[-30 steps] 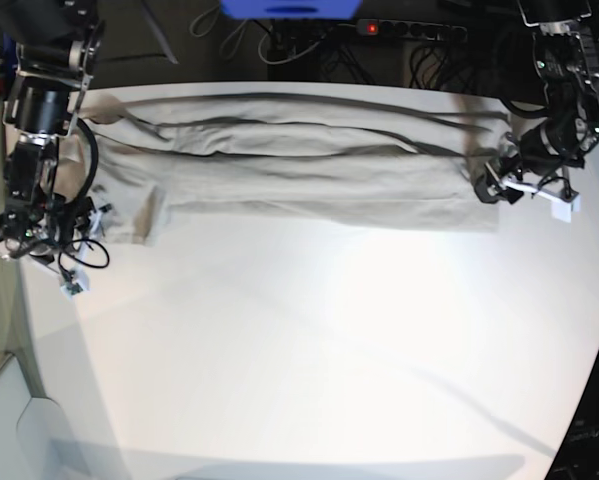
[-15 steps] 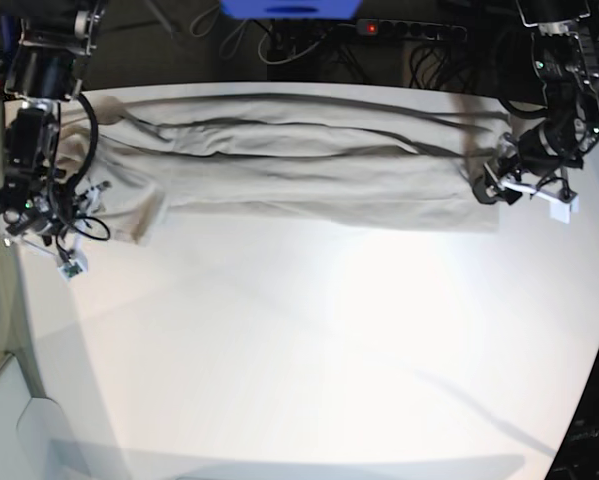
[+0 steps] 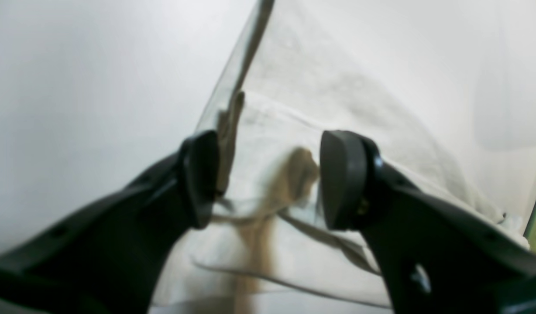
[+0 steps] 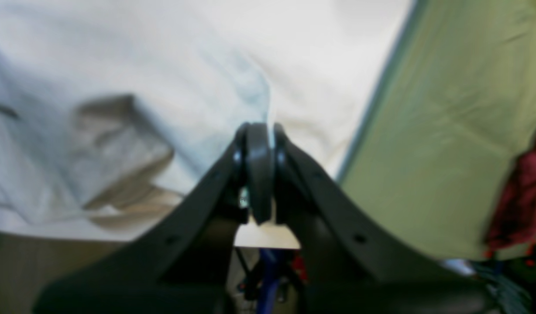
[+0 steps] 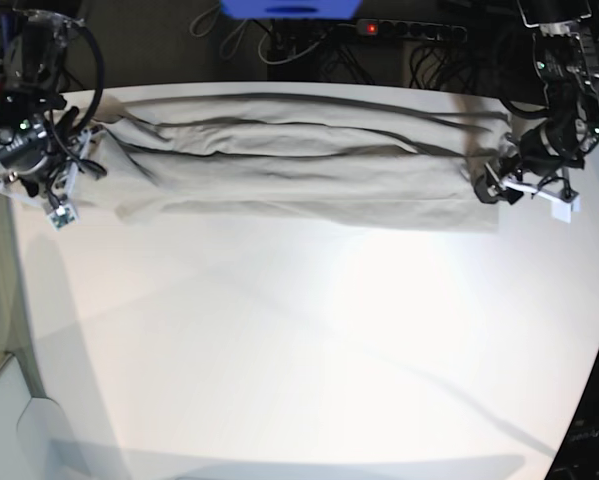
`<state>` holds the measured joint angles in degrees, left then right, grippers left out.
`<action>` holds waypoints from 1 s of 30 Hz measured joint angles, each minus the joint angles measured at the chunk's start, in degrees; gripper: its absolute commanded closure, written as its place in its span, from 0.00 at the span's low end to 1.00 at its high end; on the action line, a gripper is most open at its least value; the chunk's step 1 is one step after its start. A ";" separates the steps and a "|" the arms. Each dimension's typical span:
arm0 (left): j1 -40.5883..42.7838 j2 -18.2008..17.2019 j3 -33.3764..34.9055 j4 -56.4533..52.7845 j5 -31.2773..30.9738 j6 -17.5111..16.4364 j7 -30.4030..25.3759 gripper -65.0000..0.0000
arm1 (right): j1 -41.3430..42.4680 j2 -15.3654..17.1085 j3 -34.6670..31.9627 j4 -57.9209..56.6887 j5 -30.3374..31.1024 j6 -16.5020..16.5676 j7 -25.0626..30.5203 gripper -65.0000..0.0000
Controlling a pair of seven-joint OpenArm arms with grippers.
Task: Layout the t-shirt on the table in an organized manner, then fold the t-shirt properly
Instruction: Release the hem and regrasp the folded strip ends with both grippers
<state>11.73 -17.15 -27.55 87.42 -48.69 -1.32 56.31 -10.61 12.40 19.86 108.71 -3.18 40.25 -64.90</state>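
The light beige t-shirt (image 5: 299, 160) lies stretched in a long band across the far part of the white table (image 5: 299, 340). At its left end my right gripper (image 5: 84, 150) is shut, and the right wrist view shows a ridge of t-shirt (image 4: 119, 65) cloth running into the closed right gripper (image 4: 259, 131). My left gripper (image 5: 484, 188) sits on the shirt's right end. In the left wrist view the left gripper (image 3: 268, 174) has its fingers apart, with a bunched fold of the t-shirt (image 3: 338, 65) lying between them over the table (image 3: 76, 87).
A black power strip (image 5: 409, 30) with cables and a blue object (image 5: 289, 8) lie beyond the table's far edge. The table's right edge curves inward toward the front. An olive-green surface (image 4: 447, 131) shows past the table edge beside the right arm.
My right gripper has closed and moved toward the far left corner, drawing the shirt's left end and sleeve up with it. The left gripper has stayed put.
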 measured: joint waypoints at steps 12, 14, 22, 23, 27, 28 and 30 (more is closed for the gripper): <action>0.15 0.55 0.00 0.00 3.87 0.00 -0.07 0.44 | -0.74 -0.04 -0.04 -10.32 -0.48 -0.02 6.34 1.00; 0.20 0.61 0.00 0.00 3.89 0.00 0.04 0.44 | -1.38 -0.04 -0.22 -10.40 -0.46 -0.02 7.87 1.00; -0.37 0.13 3.87 -1.11 5.14 -0.04 -1.57 0.44 | -2.29 -0.04 -0.33 -10.38 -0.46 -0.04 8.59 1.00; -0.72 0.00 4.48 -1.86 5.51 -0.33 -1.99 0.44 | -2.29 -0.04 -0.33 -10.38 -0.44 -0.04 8.59 1.00; -3.26 -0.17 6.25 -5.07 7.69 -1.27 -3.30 0.44 | -2.29 -0.02 -0.22 -10.40 -0.42 -0.04 8.61 1.00; -3.45 -0.28 6.64 -5.64 7.93 -1.55 -4.33 0.44 | -2.29 0.00 -0.20 -10.40 -0.42 -0.04 8.59 1.00; -3.50 -0.33 6.91 -6.19 7.96 -1.79 -4.76 0.45 | -2.29 0.00 -0.20 -10.40 -0.42 -0.04 8.59 1.00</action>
<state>8.23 -17.47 -20.64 81.23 -40.73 -3.11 51.55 -12.91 12.40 19.66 98.30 -3.60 40.21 -56.31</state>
